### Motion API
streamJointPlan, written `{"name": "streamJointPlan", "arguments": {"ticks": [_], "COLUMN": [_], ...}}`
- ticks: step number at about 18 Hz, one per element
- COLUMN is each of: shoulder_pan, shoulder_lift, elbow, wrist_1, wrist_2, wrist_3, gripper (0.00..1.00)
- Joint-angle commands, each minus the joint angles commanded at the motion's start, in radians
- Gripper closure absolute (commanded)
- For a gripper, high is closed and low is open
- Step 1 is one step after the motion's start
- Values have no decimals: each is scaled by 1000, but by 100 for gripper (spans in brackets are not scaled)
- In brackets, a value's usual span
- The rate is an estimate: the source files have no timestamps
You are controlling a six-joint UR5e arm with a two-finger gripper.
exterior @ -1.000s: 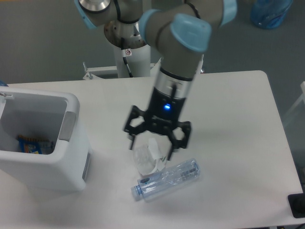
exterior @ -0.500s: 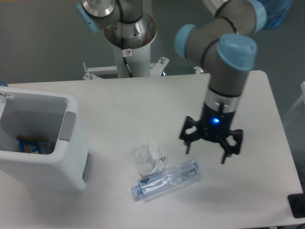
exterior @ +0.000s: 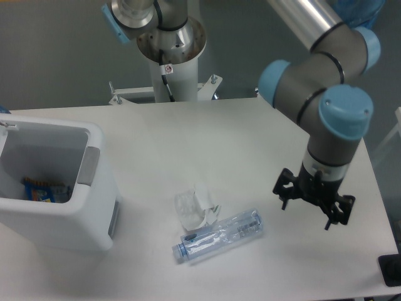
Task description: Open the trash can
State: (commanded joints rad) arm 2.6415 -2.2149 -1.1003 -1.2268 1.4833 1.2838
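The large white trash can [exterior: 94, 216] stands at the left edge of the table. Its top is open and I see down into it, where a blue and orange wrapper [exterior: 41, 190] lies. A grey tab [exterior: 88, 167] sits on its right rim. No lid shows. My gripper [exterior: 311, 210] hangs over the right part of the table, far from the can. Its fingers are spread and hold nothing.
A clear plastic bottle [exterior: 219, 236] lies on its side near the table's front middle. A small crumpled clear cup [exterior: 193, 208] lies just behind it. The robot's base column [exterior: 170, 53] stands behind the table. A dark object [exterior: 391, 269] sits at the front right corner.
My gripper has moved from above the cup and bottle to the right side of the table, staying open and empty. The can, cup and bottle have not moved.
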Motion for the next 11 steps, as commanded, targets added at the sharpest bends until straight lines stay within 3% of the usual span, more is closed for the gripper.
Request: {"name": "streamJointPlan", "arguments": {"ticks": [2,7,11], "shoulder_pan": [0,-9,-11], "shoulder_lift": [-15,-5,18], "elbow": [46,31,-26], "wrist_1": [-66,-68,-42], "wrist_2": [37,38,38], "wrist_3": [19,34,126], "gripper": [0,0,0]}}
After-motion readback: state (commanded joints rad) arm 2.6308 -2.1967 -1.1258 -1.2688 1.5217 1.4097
